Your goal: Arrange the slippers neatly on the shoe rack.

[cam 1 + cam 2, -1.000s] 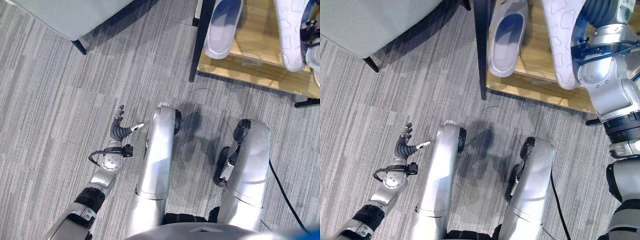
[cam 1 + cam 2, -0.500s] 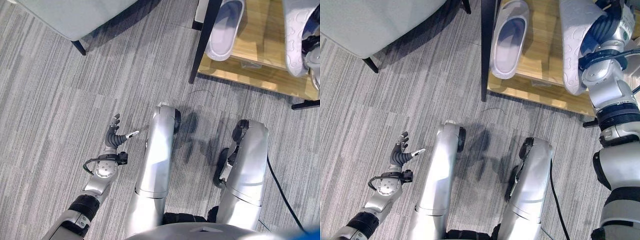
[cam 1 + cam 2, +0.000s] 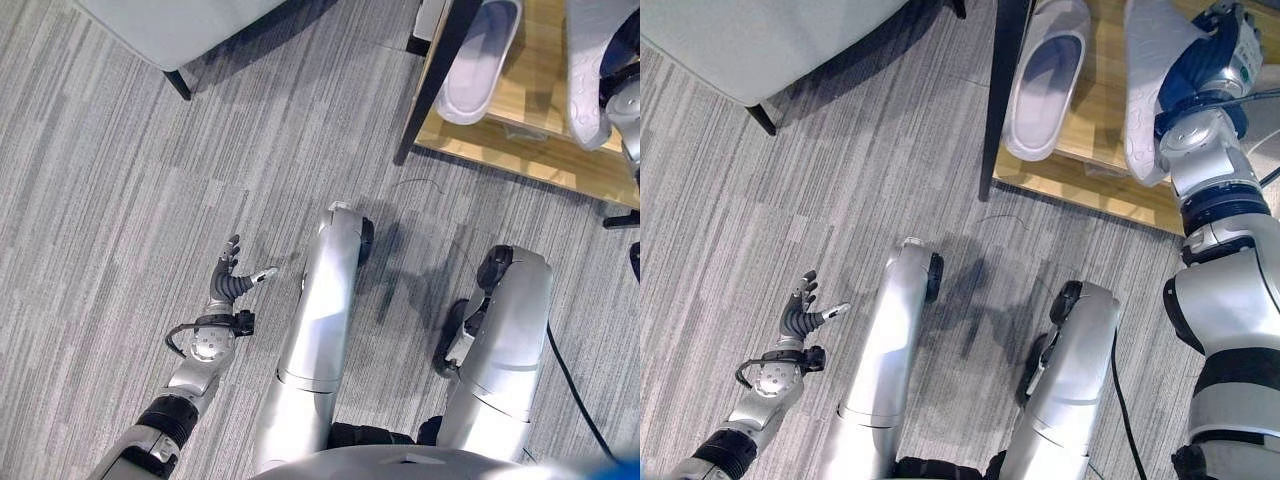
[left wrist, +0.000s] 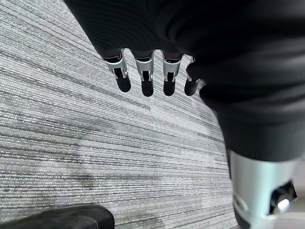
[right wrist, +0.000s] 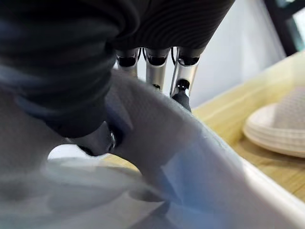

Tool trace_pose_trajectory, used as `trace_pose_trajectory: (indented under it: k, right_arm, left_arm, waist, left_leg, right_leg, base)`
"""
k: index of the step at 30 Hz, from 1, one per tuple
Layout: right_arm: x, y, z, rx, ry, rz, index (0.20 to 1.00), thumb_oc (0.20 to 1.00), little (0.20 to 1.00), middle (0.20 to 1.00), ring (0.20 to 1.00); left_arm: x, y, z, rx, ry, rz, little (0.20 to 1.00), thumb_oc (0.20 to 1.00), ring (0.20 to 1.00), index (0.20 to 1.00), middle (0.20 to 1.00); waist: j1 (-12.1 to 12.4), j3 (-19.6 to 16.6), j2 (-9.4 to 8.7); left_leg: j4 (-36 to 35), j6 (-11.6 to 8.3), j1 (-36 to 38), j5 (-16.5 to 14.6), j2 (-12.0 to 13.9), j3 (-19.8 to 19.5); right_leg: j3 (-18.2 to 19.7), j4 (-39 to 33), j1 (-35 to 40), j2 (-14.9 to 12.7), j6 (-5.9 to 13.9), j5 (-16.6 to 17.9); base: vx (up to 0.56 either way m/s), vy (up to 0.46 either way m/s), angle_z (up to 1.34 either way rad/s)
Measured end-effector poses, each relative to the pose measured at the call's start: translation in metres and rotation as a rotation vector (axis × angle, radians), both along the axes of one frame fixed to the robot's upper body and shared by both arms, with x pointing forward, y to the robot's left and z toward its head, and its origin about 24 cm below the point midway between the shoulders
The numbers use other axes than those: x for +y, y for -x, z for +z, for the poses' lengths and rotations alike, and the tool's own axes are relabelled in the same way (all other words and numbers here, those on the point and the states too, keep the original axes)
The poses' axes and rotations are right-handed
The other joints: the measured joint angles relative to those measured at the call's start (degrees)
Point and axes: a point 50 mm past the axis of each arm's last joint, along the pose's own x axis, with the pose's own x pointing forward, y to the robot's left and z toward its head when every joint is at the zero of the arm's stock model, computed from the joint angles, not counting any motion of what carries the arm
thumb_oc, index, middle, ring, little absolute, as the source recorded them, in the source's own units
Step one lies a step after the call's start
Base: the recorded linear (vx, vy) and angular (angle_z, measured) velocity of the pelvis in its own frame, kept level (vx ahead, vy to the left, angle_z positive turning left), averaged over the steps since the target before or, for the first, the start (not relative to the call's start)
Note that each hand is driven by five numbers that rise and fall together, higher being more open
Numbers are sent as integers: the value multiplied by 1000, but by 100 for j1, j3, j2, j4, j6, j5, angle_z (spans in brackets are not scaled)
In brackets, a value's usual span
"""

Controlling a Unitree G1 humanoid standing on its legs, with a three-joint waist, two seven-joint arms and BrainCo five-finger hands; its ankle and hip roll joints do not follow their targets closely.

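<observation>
Left eye view: left hand point(image 3: 227, 283) hangs low over the grey carpet point(image 3: 120, 180), fingers loose and spread, nothing in it. One slipper point(image 3: 481, 62) lies on the wooden rack point(image 3: 520, 160).

Right eye view: right hand point(image 3: 1205, 65) is up at the rack, wrapped round the second slipper point(image 3: 1150, 90), which sits tilted over the shelf beside the first one. A grey chair point(image 3: 750, 45) stands off to the left.

Left wrist view: fingers point(image 4: 143, 78) straight, just carpet past them.

Right wrist view: fingers point(image 5: 159, 71) and thumb pinch the slipper's upper band.
</observation>
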Motion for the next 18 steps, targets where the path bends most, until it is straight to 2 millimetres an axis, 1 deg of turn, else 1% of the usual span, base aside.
trace_pose_trajectory:
  k: [11, 14, 16, 18]
  right_arm:
    - [2, 1, 4, -45, -46, 27, 1000, 1000, 1000, 1000, 1000]
    - [9, -2, 4, -83, -117, 69, 1000, 1000, 1000, 1000, 1000]
    - [15, -5, 2, -84, -142, 89, 1000, 1000, 1000, 1000, 1000]
    - [25, -6, 0, -124, -178, 145, 1000, 1000, 1000, 1000, 1000]
  left_arm:
    - [4, 2, -6, 21, 20, 25, 1000, 1000, 1000, 1000, 1000]
    - [6, 3, -15, 60, 14, 41, 1000, 1000, 1000, 1000, 1000]
    - [1, 3, -18, 72, 19, 32, 1000, 1000, 1000, 1000, 1000]
    - [-4, 1, -18, 70, 32, 24, 1000, 1000, 1000, 1000, 1000]
  waist:
    - [-10, -2, 4]
    - [-65, -2, 3]
    - [-118, -2, 2]
    - [-194, -3, 2]
  left_leg:
    - [-32, -1, 6, -1, -5, -8]
    - [-32, -1, 12, -1, -3, -5]
    - [-31, -1, 12, -1, 1, -7]
    - [-31, -1, 15, -1, 35, 1]
  right_leg:
    - [-11, -4, -11, -4, -1, 0]
    - [-9, -4, -10, 2, -1, 0]
    - [-10, -5, -10, 2, -1, 0]
    - [-6, -9, -9, 10, -1, 0]
  base:
    - [0, 0, 0]
    - [0, 0, 0]
    - [0, 0, 0]
    - [-17, -3, -1]
